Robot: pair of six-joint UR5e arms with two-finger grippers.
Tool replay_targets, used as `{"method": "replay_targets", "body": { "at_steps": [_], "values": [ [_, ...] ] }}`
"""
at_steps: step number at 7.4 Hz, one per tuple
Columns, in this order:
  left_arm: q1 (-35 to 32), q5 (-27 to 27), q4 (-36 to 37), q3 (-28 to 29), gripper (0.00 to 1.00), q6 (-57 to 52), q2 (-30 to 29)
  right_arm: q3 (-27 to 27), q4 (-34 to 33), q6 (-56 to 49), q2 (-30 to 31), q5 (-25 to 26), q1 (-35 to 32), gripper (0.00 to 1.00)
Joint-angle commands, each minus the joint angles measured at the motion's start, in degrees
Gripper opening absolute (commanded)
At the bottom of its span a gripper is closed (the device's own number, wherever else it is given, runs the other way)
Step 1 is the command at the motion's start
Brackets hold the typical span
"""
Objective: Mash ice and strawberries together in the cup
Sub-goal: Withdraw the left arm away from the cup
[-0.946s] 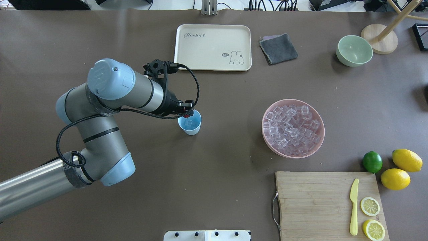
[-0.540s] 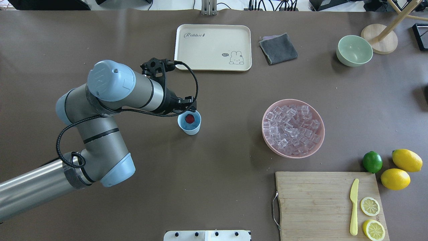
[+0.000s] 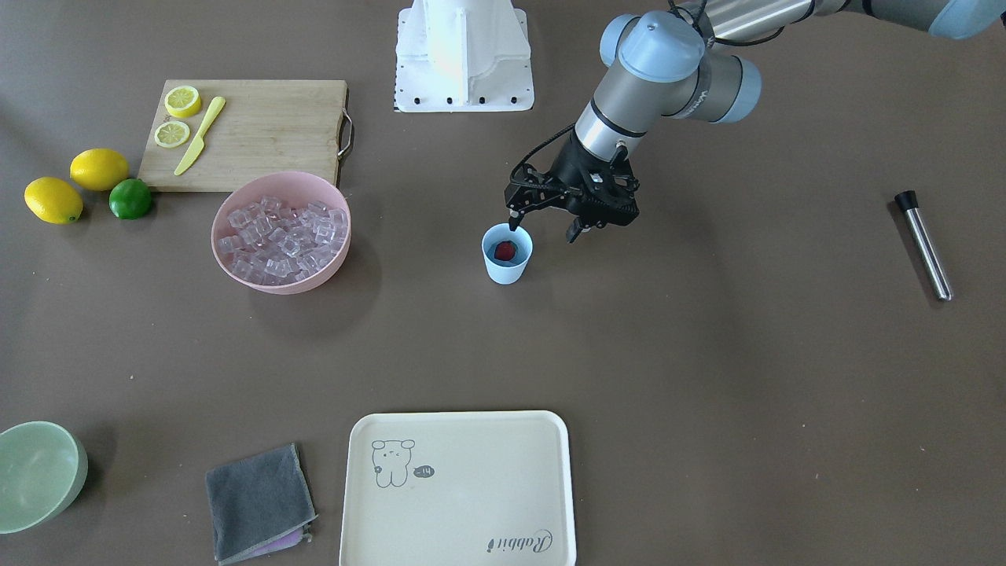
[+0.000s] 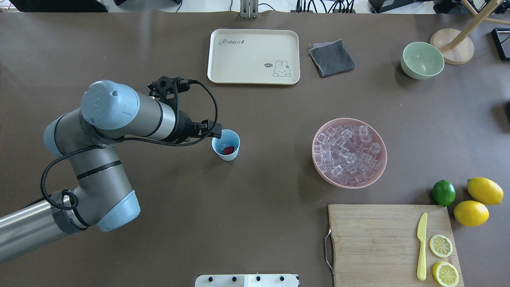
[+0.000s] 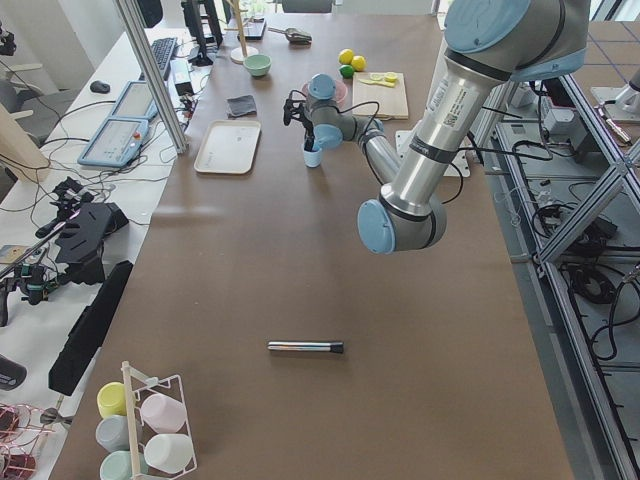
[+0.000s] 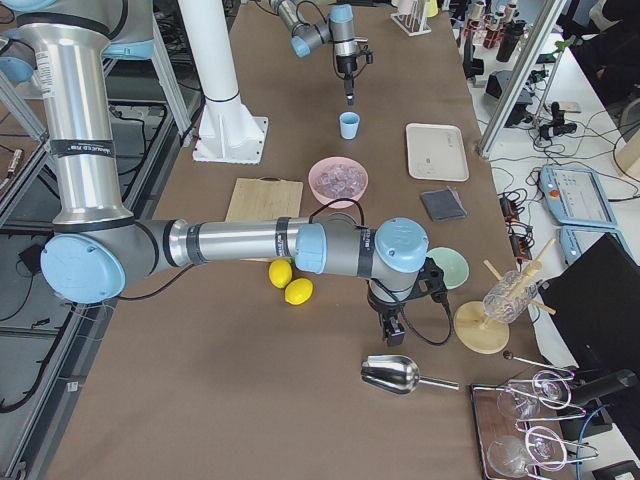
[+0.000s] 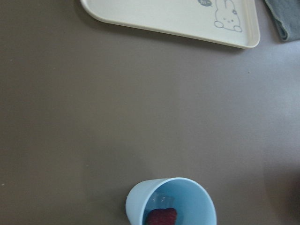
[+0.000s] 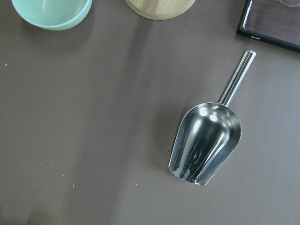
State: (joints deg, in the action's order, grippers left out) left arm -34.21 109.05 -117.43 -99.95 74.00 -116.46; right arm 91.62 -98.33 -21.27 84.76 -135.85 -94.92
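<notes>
Stock on your table [image 3: 707, 354]:

1. Left tool [image 3: 543, 228]: fingers [image 3: 513, 221] spread apart, holding nothing. It hangs just beside the cup, on the cup's left. One finger tip lines up with the rim, and you cannot tell whether it touches.
2. Cup [image 3: 507, 270]: pale blue and upright, near mid-table, between the left tool and the pink bowl and well apart from the bowl.
3. Strawberry [image 7: 162, 217]: one, dark red, lying in the bottom of the cup.
4. Ice [image 3: 283, 228]: a heap of clear cubes filling the pink bowl [image 3: 292, 283]. Your left wrist view also shows something clear in the cup beside the berry, too faint to count.
5. Right tool [image 6: 390, 328]: high over the table's right end, near the green bowl [image 3: 39, 472]. Only the right side view shows it, so you cannot tell whether its fingers are apart or together.
6. Scoop [image 8: 206, 140]: steel, lying on the table below the right tool, nothing in it.
7. Rod [image 3: 923, 245]: metal with a black cap, lying alone on the table's left part.
8. Tray [image 3: 460, 487] and grey cloth [image 3: 259, 503]: side by side at the operators' edge, not touching.
9. Board [image 3: 259, 126]: carries a yellow knife [image 3: 199, 135] and two lemon halves [image 3: 182, 100].
10. Two lemons [image 3: 99, 169] and a lime [image 3: 130, 198]: grouped just beside the board.
</notes>
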Motion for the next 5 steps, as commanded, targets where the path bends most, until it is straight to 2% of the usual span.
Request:
{"method": "replay_targets", "body": {
  "at_steps": [1,2,3,4,5],
  "values": [
    [-3.2,0.2,0.01,0.37,0.98,-0.43,7.88,0.4,-0.02,0.0,0.23,-0.12,-0.09,1.0],
    [-5.92,0.46,-1.03,0.46,0.98,-3.13,12.36,0.4,-0.02,0.0,0.23,-0.12,-0.09,1.0],
    [-10.74,3.68,-1.22,0.46,0.98,-10.47,15.45,0.57,-0.02,0.0,0.23,-0.12,-0.09,1.0],
    [-16.96,9.45,-2.09,0.63,0.98,-16.11,19.13,0.75,-0.02,0.0,0.23,-0.29,-0.17,1.0],
    [-22.07,12.04,-2.18,3.42,0.98,-22.26,20.73,0.84,-0.02,0.0,0.23,-0.21,-0.09,1.0]
  ]
}}
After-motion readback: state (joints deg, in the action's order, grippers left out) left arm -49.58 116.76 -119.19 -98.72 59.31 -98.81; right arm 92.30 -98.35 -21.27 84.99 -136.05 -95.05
